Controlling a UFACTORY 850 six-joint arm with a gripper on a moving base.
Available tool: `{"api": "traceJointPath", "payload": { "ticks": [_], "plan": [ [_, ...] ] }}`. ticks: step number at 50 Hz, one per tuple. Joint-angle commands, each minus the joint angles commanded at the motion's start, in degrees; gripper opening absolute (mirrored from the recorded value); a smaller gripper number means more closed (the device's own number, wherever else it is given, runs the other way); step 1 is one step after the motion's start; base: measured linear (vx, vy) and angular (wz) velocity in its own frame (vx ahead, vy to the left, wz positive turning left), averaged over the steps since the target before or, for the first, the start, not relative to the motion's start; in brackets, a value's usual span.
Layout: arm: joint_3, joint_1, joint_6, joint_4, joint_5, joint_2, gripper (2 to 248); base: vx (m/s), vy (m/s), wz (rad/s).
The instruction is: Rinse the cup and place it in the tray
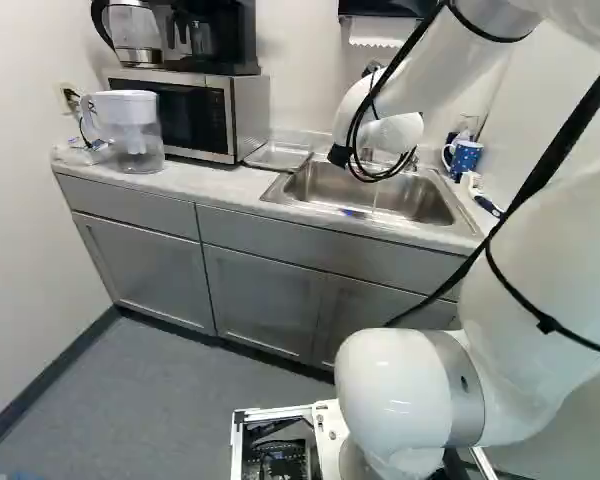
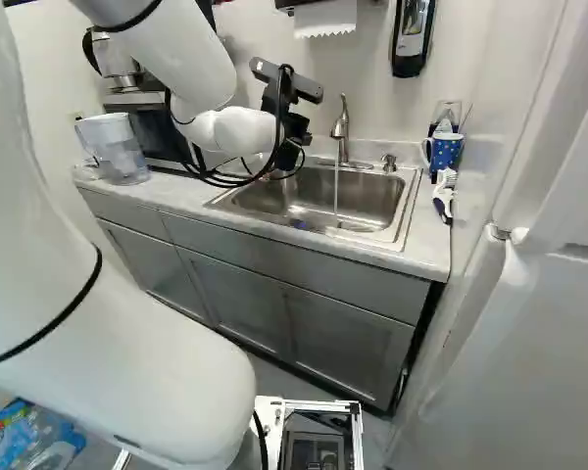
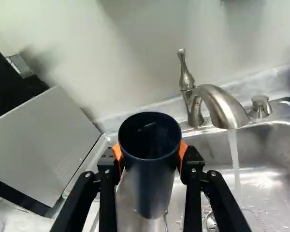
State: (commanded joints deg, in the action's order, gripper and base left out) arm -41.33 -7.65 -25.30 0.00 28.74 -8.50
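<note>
Dark blue is the cup (image 3: 151, 186) I have hold of. One orange pad (image 3: 183, 153) pushes on one side and its partner pushes on the other, close to the top. My gripper (image 2: 292, 132) is only partly closed, just as wide as the cup between its fingers. I can see right into the cup's round mouth. It is up in the air by the sink (image 2: 358, 201), at the end near the tray, and the tap (image 3: 222, 104) is just ahead and to one side.

Water (image 3: 235, 159) runs down from the tap into the sink. It falls beside the cup, not on it. A little round metal knob (image 3: 260, 106) stands next to the tap.

The shallow tray (image 1: 280, 155) sits on the counter (image 1: 215, 185), between the sink and the silver microwave (image 1: 248, 110). The cup is not in it. A see-through jug (image 1: 135, 135) with a white top stands at the microwave's other side. A kettle (image 1: 135, 30) and a black coffee maker (image 1: 215, 45) sit on top of the microwave.

Past the sink's far end, a blue mug with white spots (image 2: 444, 149) stands near a white and blue brush (image 2: 443, 201). White paper (image 2: 325, 18) hangs on the wall.
</note>
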Motion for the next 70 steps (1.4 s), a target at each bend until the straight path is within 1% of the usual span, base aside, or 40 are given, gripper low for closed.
{"api": "traceJointPath", "payload": {
  "ticks": [70],
  "plan": [
    [0.0,0.0,-42.2,0.0,0.0,0.0,125,0.000,0.000,0.000]
  ]
}}
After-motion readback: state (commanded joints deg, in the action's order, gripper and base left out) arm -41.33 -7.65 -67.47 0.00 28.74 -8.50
